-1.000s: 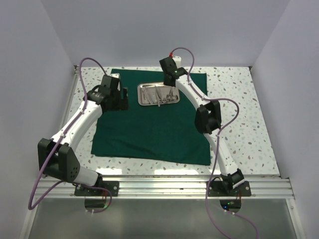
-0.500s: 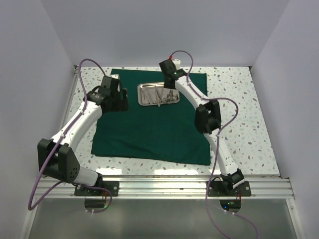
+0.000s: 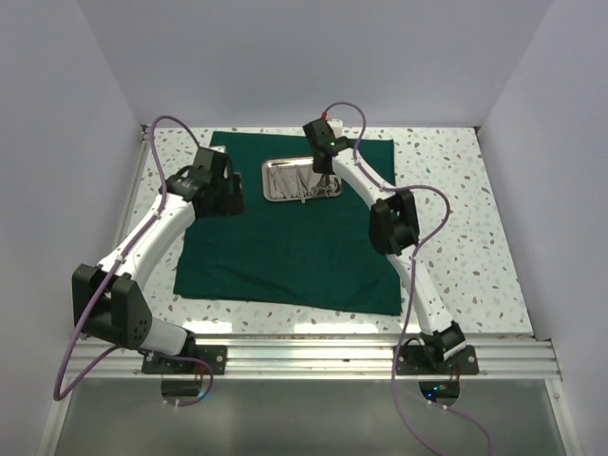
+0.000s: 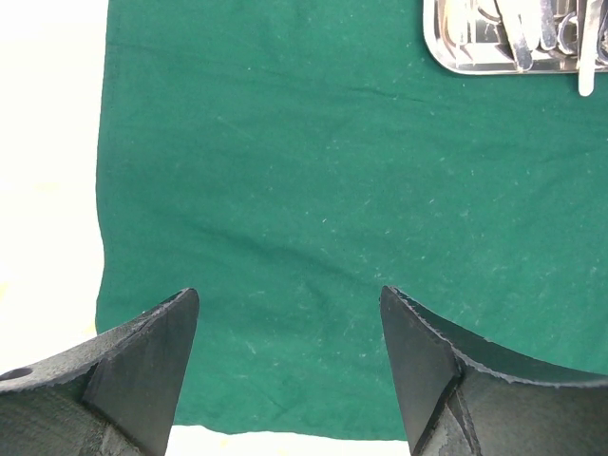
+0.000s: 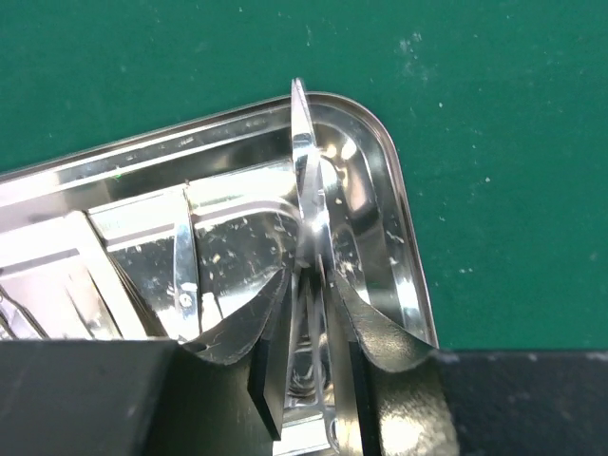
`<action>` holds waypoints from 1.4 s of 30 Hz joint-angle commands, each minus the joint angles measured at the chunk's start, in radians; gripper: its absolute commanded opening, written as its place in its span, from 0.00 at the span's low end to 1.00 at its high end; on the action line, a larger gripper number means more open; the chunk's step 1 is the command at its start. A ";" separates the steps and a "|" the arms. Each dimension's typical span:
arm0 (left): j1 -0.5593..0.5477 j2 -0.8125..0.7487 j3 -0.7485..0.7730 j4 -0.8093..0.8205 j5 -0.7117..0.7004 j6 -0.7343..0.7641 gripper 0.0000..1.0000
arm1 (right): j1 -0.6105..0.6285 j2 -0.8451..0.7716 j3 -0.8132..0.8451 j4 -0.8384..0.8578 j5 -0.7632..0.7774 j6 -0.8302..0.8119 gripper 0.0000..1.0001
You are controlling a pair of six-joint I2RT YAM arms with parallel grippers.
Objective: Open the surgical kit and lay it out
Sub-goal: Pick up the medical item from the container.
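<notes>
The dark green cloth [image 3: 285,242] of the surgical kit lies spread flat on the table. The shiny steel tray [image 3: 267,180] sits on its far part and holds several thin silver instruments [image 3: 302,182]. My right gripper [image 3: 321,173] reaches down into the tray's right end. In the right wrist view its fingers [image 5: 275,332] are closing around a slim pointed silver instrument [image 5: 304,161], whose tip rises near the tray's corner [image 5: 404,237]. My left gripper [image 4: 290,294] hovers open over bare cloth [image 4: 313,171] left of the tray [image 4: 446,59], holding nothing.
The speckled tabletop [image 3: 456,190] shows around the cloth. White walls close in at the back and both sides. The cloth's left edge [image 4: 100,209] lies just beside my left gripper. One instrument tip [image 4: 585,84] sticks out over the tray's near rim.
My right gripper has dropped lower into the tray's right end and its fingers have narrowed around the silver instrument. The left arm has stayed almost still.
</notes>
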 commanded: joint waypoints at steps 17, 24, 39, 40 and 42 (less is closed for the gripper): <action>0.006 0.007 0.006 -0.022 -0.013 -0.006 0.80 | -0.002 0.102 0.066 -0.090 0.010 -0.022 0.22; 0.006 -0.004 -0.027 0.009 -0.007 -0.023 0.80 | -0.007 0.117 0.055 -0.166 0.037 -0.054 0.19; 0.006 0.017 -0.029 0.079 0.022 -0.025 0.80 | -0.017 0.035 0.030 -0.177 -0.045 -0.091 0.00; 0.006 0.023 -0.015 0.084 0.023 -0.025 0.80 | -0.022 0.021 0.038 -0.173 -0.046 -0.088 0.00; 0.006 0.042 -0.003 0.096 0.026 -0.018 0.80 | -0.030 -0.039 0.046 -0.149 -0.065 -0.083 0.00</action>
